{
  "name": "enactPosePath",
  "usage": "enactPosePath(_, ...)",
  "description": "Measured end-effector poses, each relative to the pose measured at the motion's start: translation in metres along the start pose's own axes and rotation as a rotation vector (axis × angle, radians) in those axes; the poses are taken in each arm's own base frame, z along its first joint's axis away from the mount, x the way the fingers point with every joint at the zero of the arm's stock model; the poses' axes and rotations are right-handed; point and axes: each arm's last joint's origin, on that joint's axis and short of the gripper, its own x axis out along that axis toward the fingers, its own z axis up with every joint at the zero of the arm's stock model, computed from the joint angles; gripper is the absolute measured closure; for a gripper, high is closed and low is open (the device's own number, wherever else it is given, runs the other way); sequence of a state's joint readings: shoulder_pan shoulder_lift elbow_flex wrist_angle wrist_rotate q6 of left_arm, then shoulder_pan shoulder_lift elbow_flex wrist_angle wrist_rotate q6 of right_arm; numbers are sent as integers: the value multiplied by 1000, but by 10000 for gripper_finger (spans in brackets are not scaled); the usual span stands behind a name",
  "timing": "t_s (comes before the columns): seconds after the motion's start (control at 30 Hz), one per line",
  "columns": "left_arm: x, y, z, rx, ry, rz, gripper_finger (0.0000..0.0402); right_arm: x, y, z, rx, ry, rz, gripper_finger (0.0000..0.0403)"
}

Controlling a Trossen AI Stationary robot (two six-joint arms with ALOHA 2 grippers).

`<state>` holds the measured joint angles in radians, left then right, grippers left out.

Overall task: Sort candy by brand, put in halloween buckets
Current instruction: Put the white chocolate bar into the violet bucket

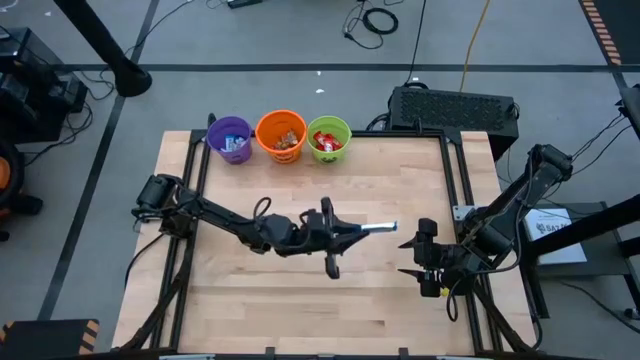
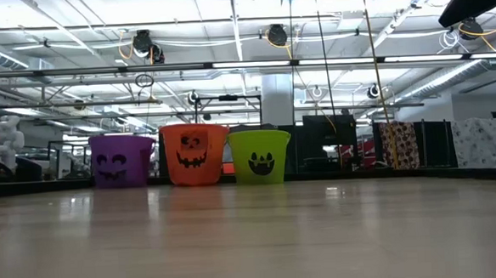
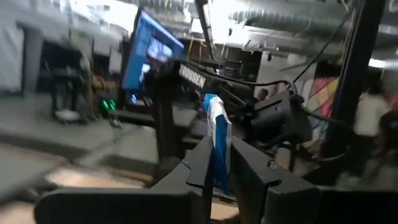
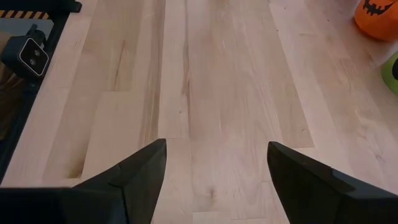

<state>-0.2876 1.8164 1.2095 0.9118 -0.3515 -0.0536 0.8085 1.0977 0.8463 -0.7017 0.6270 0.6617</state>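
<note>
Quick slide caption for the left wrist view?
Left gripper shut on a blue-wrapped candy, held upright between its fingers.

From my station I saw the pale wooden worktop (image 1: 300, 290) sitting on a grey floor crossed by dark tape lines. A black box with a grille (image 1: 455, 108) stood just past its far edge, and loose cables (image 1: 375, 20) lay coiled farther back. Across the room a lit blue monitor (image 3: 149, 50) glowed, and a person in a white top (image 3: 372, 112) stood blurred beyond it.

Purple (image 2: 122, 161), orange (image 2: 194, 154), green buckets (image 2: 259, 156); blue candy (image 3: 217, 143).
</note>
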Motion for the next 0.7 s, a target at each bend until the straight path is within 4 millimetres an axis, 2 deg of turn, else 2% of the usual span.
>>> enactPosePath(0.1,1,2,-1,-51,13,6,350,0,0,0,0,0,0,133)
enactPosePath(0.23,1,8,3,107,21,65,350,0,0,0,12,0,0,133)
enactPosePath(0.4,-2,27,23,406,81,364,350,0,0,0,23,7,2,133)
enactPosePath(0.57,-10,54,45,660,231,679,350,0,0,-1,24,18,9,133)
enactPosePath(0.7,-20,77,67,761,345,789,350,0,1,-2,29,26,21,133)
